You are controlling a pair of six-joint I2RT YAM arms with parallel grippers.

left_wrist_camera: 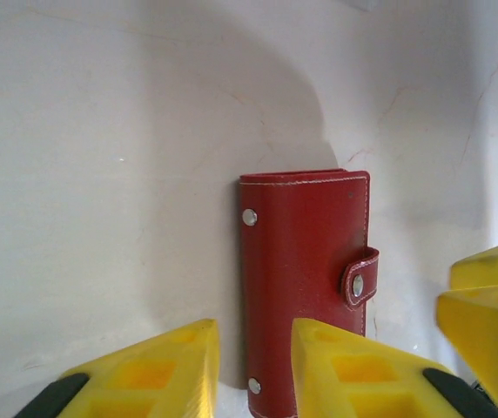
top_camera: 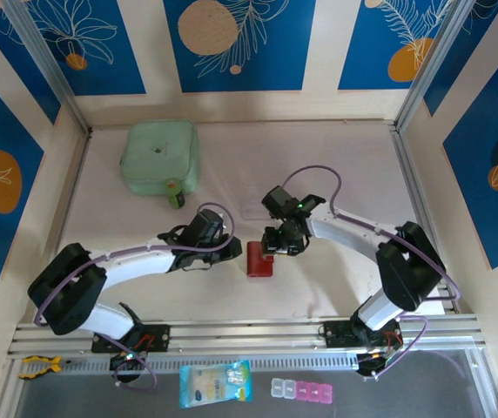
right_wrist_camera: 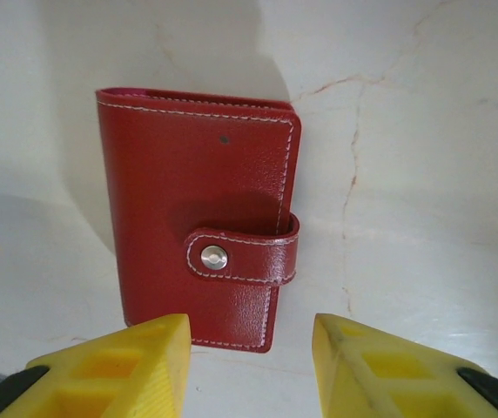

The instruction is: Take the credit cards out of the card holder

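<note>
Pale counter lies under both arms. Right gripper is open, the shut red card holder just ahead. Left gripper stands partly open over its edge. Pin one side, then pop the tab to reach the cards.

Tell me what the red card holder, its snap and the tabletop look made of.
The card holder: leather or faux leather, with fine grain, a soft sheen and white stitching along the edges. The snap: shiny silver metal, apparently. The tabletop: pale, matte, with marble-like veining; possibly a printed laminate.
</note>
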